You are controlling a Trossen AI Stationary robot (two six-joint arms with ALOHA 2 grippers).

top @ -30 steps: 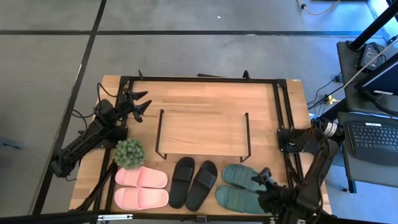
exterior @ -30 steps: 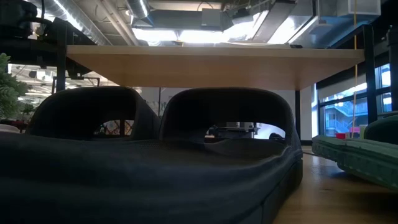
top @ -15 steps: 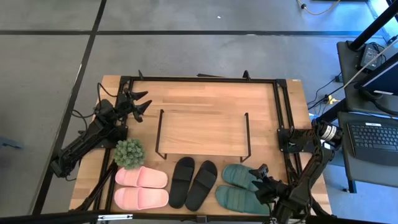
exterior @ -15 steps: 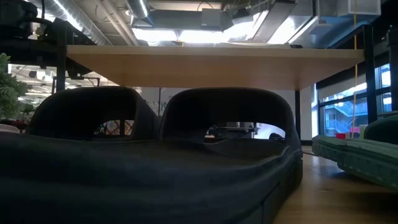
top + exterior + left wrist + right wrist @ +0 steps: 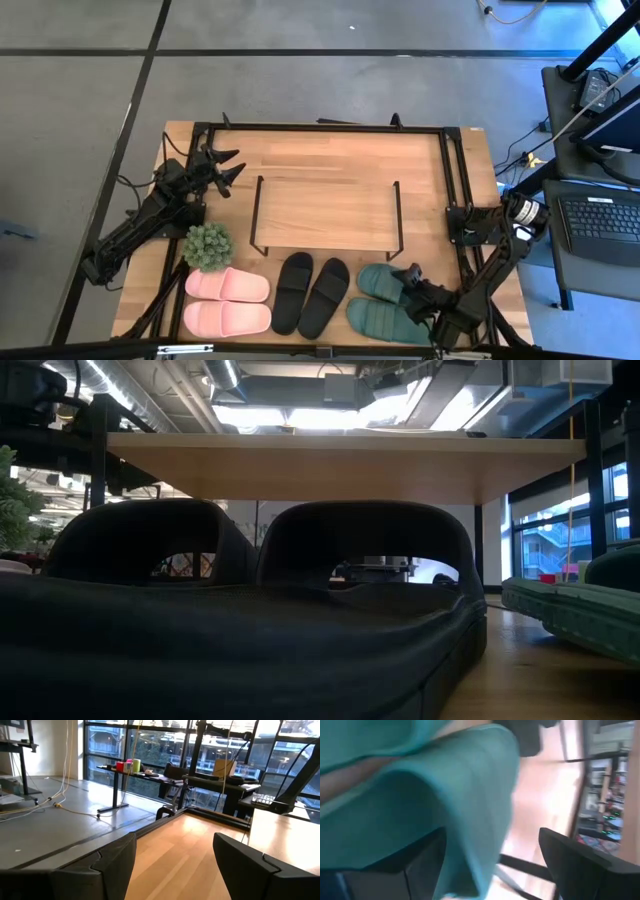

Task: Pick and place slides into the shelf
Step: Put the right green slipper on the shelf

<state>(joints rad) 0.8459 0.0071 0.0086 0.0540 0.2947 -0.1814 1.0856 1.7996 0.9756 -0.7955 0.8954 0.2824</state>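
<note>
We see the right gripper (image 5: 408,280) spread wide at the ribbed teal green foam slides (image 5: 385,300), one strap seemingly between its fingers (image 5: 575,865). The left gripper (image 5: 230,168) waits open beside the wire-legged shelf (image 5: 325,213).

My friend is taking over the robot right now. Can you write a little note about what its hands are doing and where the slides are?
Right hand: open, at the green slides, one finger either side of a strap in its wrist view; nothing gripped yet.
Left hand: open, empty, waiting at the table's far left.
All three pairs lie in a row in front of the shelf: pink slides, black slides, green.
Done: nothing shelved.
Left: all three pairs.
</note>
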